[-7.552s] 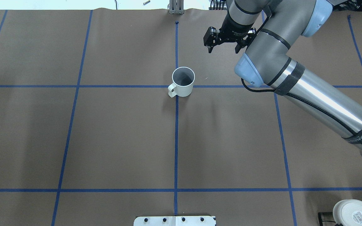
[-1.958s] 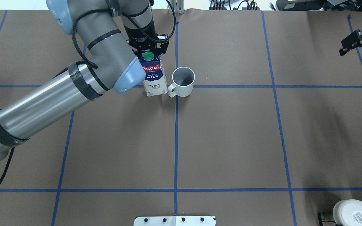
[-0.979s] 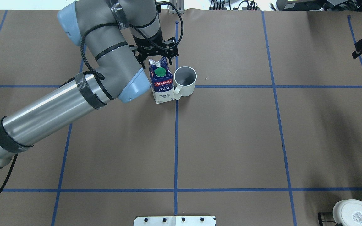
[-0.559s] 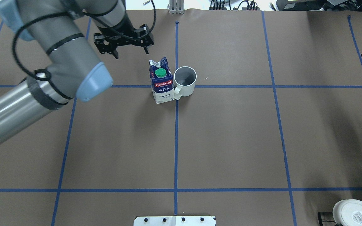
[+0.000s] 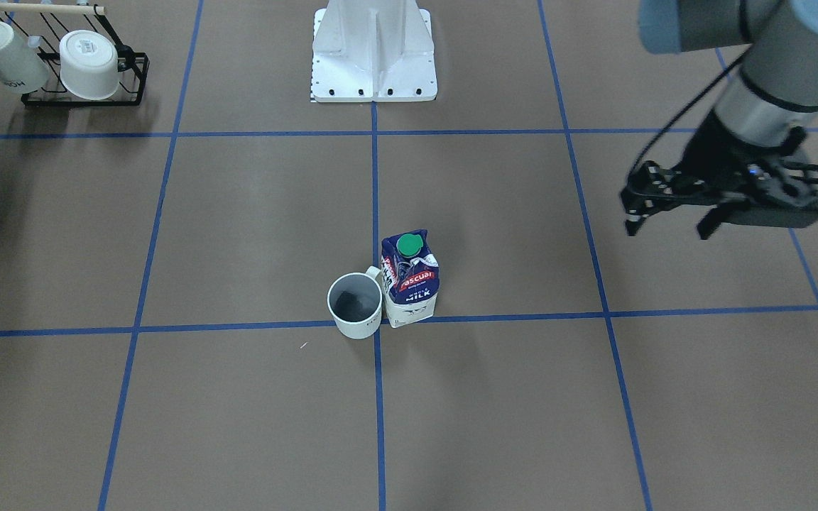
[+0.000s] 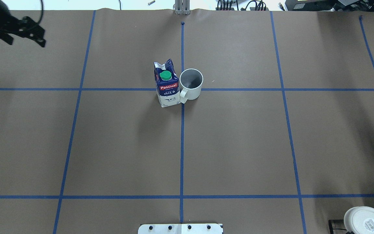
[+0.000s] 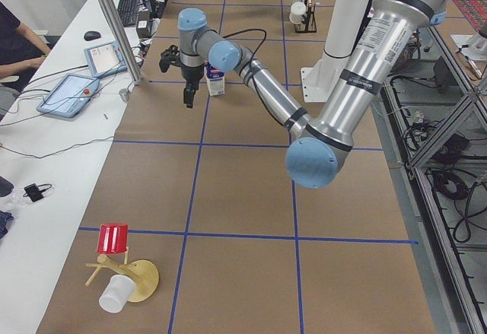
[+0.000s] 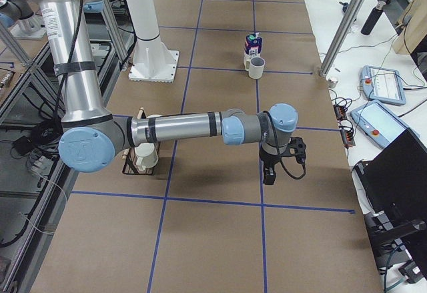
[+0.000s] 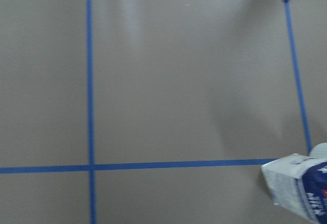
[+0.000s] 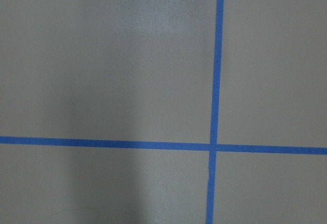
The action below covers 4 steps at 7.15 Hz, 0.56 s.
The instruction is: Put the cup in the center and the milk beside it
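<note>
The cup [image 6: 191, 85], a white mug with a dark grey inside, stands upright on the center tape crossing [image 6: 182, 97], with its handle toward the milk. It also shows in the front-facing view [image 5: 356, 306]. The milk [image 6: 167, 84], a blue and white Pascual carton with a green cap, stands upright touching the cup's left side, and shows again in the front-facing view [image 5: 410, 280]. My left gripper [image 6: 27, 42] is open and empty, far to the left of both and raised [image 5: 666, 231]. My right gripper [image 8: 270, 173] shows only in the exterior right view, open and empty.
A black rack [image 5: 82, 71] with two white mugs stands near the robot base [image 5: 373, 50] on my right side; one mug [image 6: 365, 221] shows at the overhead view's bottom right. A red cup [image 7: 114, 239] and a wooden stand [image 7: 133, 281] are at the table's left end.
My left gripper let go of the milk beside the cup, lifted, and withdrew far to the left. The milk nudged the cup slightly and turned its handle. My right gripper left the overhead view.
</note>
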Motion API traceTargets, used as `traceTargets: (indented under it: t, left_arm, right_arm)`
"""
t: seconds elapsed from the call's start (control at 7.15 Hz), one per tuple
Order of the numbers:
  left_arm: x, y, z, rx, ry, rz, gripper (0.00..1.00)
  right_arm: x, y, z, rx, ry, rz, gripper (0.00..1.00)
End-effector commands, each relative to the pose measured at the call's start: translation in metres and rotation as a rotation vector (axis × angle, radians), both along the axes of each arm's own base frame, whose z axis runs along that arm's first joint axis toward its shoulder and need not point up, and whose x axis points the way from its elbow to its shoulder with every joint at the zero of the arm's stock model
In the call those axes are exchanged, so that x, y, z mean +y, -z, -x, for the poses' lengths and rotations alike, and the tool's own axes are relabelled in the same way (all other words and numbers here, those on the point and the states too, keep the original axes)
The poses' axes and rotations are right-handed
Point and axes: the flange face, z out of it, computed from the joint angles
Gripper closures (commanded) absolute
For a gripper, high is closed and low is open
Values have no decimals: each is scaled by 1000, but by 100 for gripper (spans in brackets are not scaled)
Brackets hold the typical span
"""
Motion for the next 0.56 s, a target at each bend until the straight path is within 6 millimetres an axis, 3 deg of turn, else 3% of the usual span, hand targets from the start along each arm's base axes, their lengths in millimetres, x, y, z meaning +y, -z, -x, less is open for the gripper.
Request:
traceTargets:
  t: [0.0,0.14,0.28,0.42]
  left_arm:
    - [4,-130,118,-90,30,91,1]
    - [7,-183,153,-121,-3,111,1]
    - [7,-220,195,-121,27,159,1]
    - [7,-249,197,-124,22,213,1]
  right_arm:
    - [26,-41,-26,20,25,12,0]
    - [44,-67,-30,45,65,15,0]
    - [44,-64,-36,49,67,4,0]
    - [46,-67,-38,63,66,7,0]
